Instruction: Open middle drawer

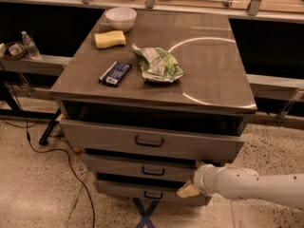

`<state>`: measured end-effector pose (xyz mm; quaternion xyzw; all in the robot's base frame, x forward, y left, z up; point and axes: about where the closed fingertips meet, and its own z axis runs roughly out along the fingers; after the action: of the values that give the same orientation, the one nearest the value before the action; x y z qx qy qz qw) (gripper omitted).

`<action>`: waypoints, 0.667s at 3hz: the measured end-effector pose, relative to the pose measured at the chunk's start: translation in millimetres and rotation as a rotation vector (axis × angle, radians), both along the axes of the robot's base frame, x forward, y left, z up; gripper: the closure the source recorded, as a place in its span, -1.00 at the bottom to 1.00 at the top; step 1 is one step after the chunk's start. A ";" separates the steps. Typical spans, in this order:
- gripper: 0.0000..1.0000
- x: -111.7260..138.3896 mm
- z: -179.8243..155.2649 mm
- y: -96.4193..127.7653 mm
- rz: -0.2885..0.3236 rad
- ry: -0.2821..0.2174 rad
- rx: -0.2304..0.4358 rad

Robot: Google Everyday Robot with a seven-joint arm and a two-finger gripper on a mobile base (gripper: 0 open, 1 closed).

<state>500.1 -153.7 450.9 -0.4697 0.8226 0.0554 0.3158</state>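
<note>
The grey cabinet has three drawer fronts stacked one above the other. The middle drawer [118, 165] is the low wide front with a small dark loop handle [153, 171] at its centre. A dark gap shows above it. The taller top drawer [104, 137] stands out further than the middle one. The bottom drawer [118, 190] sits lowest. My gripper [188, 190], on a white arm [247, 185] that comes in from the right, is at the right part of the drawer fronts, at the level between middle and bottom drawers, right of and below the middle handle.
On the cabinet top [213, 75] lie a green chip bag [156, 65], a dark blue packet [115, 73], a yellow sponge [109, 39] and a white bowl [120, 18]. A black cable [71, 175] runs over the floor at the left. A water bottle [30, 44] stands on the left shelf.
</note>
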 end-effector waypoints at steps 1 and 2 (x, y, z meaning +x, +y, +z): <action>-0.10 -0.5 -19.5 3.2 0.010 0.022 -0.015; 0.52 -2.5 -20.6 1.8 0.007 0.031 -0.017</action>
<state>497.6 -152.0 430.3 -0.4743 0.8261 0.0569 0.2989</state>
